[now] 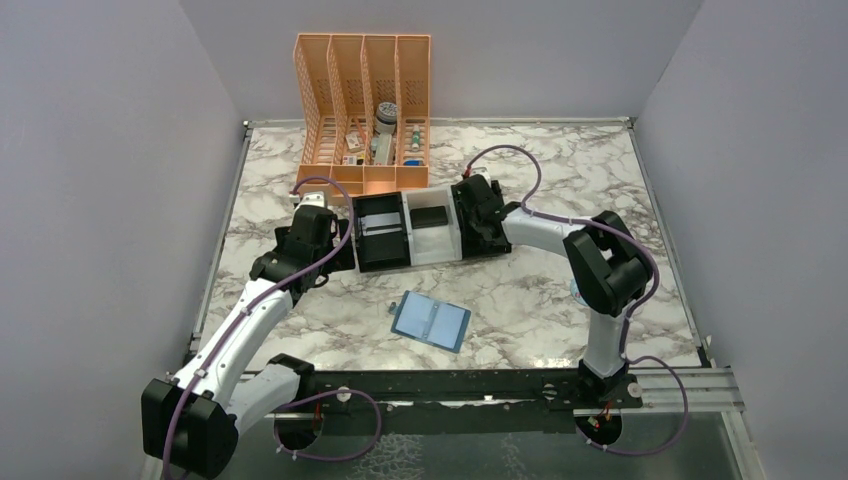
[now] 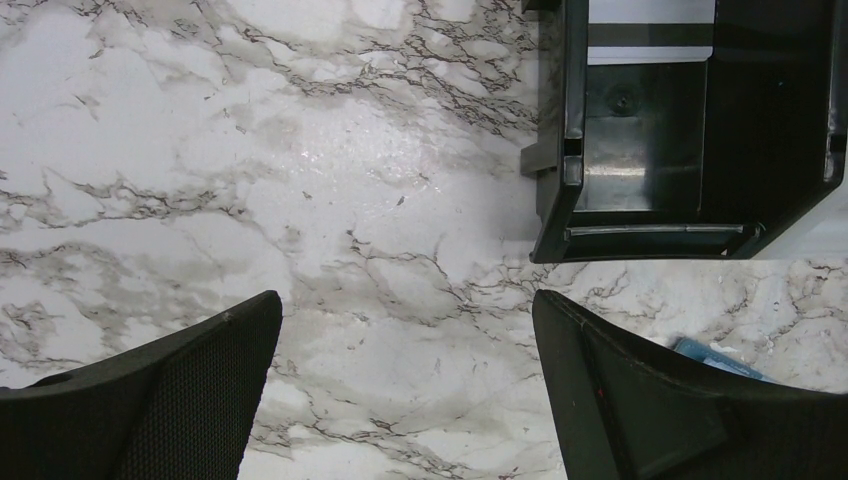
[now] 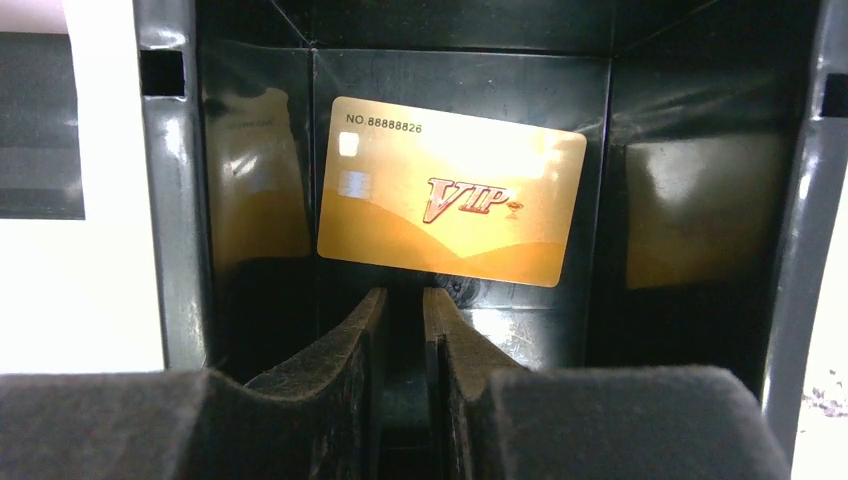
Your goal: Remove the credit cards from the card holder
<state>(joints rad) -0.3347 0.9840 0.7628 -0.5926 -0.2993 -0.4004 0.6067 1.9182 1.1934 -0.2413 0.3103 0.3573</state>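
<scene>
From above, the flat light-blue bifold card holder (image 1: 431,320) lies open on the marble table (image 1: 560,320), in front of the black-and-white three-compartment plastic tray (image 1: 408,262) and well apart from both arms. A thin black rectangular credit card (image 1: 432,216) rests in the tray's white middle compartment. The left claw (image 1: 318,215) sits just beside the tray's left end and the right claw (image 1: 472,205) over its right end. The left wrist view shows the left claw (image 2: 405,300) spread wide over bare table (image 2: 250,180), holding nothing, with a black corner of the tray (image 2: 555,200) at upper right and a sliver of the card holder (image 2: 715,352) at the right finger. In the right wrist view, the right claw (image 3: 403,295) is narrow, with a slim gap and nothing in it, just short of a gold credit card (image 3: 450,190) lying flat in the tray's (image 3: 170,200) black compartment.
</scene>
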